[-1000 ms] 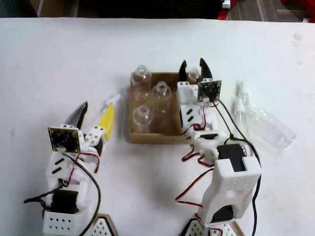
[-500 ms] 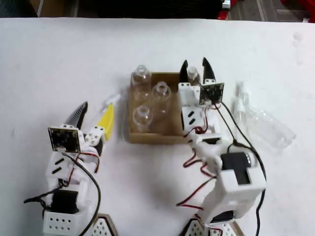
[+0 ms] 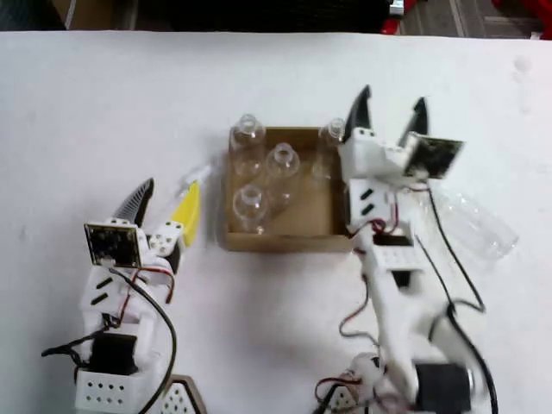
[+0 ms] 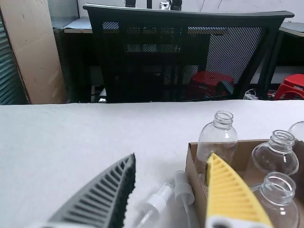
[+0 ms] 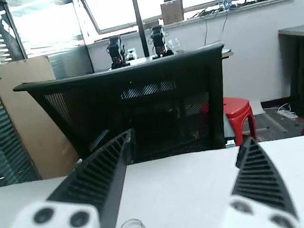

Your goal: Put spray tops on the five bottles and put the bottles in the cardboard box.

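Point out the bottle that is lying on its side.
The bottle on the table to the right of the cardboard box. It lies flat, while the other four bottles stand upright inside the box.

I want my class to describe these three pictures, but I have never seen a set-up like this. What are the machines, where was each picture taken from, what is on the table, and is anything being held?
These are two small robot arms at a white table. One picture looks down from above. The other two come from a camera on each arm's wrist, looking out between its fingers. The left gripper has one black and one yellow finger; the right gripper has two black ones. Both are open and hold nothing. A cardboard box holds four clear bottles with open necks. A fifth bottle lies on the table on the right arm's side. At least one spray top lies between the left gripper and the box.
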Robot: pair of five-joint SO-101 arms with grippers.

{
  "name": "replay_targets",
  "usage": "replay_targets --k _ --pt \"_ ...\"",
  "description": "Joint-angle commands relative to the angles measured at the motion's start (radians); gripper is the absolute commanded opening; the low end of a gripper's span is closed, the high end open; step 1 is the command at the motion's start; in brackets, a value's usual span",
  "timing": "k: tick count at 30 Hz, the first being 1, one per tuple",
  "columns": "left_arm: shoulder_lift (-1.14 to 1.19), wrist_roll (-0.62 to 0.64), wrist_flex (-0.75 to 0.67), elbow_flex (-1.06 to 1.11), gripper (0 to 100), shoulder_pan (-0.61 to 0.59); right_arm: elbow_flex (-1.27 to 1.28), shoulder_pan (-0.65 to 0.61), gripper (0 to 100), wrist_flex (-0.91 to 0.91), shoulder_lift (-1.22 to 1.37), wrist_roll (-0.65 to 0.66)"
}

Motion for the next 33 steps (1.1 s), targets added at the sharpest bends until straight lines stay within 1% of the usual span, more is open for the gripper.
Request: replay_targets --k 1,3,6,9,12,15,17,21,26,33 --pt "-0.012 -0.011 -0.028 -0.006 22 0.005 0.04 0.059 31.0 0.176 -0.295 -0.014" --pt "-0.012 -0.011 -0.028 -0.006 22 0.005 0.051 0.087 28.3 0.305 -0.412 -0.014" --pt "-0.012 -0.011 -0.028 -0.006 22 0.005 0.055 0.14 19.5 0.542 -0.585 -0.014" --pt "-0.012 -0.011 -0.028 -0.006 22 0.005 0.058 0.22 11.5 0.788 -0.757 -0.014" --pt "-0.012 -0.011 -0.028 -0.006 22 0.005 0.058 0.321 8.7 1.026 -0.935 -0.014" --pt "-0.012 -0.011 -0.028 -0.006 22 0.005 0.097 0.386 8.7 1.176 -1.106 -0.014" --pt "-0.012 -0.011 -0.028 -0.006 22 0.005 0.164 0.395 8.7 1.216 -1.222 -0.014" --pt "-0.012 -0.011 -0.028 -0.006 22 0.004 0.351 0.394 8.7 1.219 -1.458 -0.014" --pt "-0.012 -0.011 -0.025 -0.006 22 0.004 0.448 0.4 8.7 1.211 -1.397 -0.014" --pt "-0.012 -0.011 -0.026 -0.006 22 0.004 0.615 0.401 8.8 1.222 -1.386 -0.014"
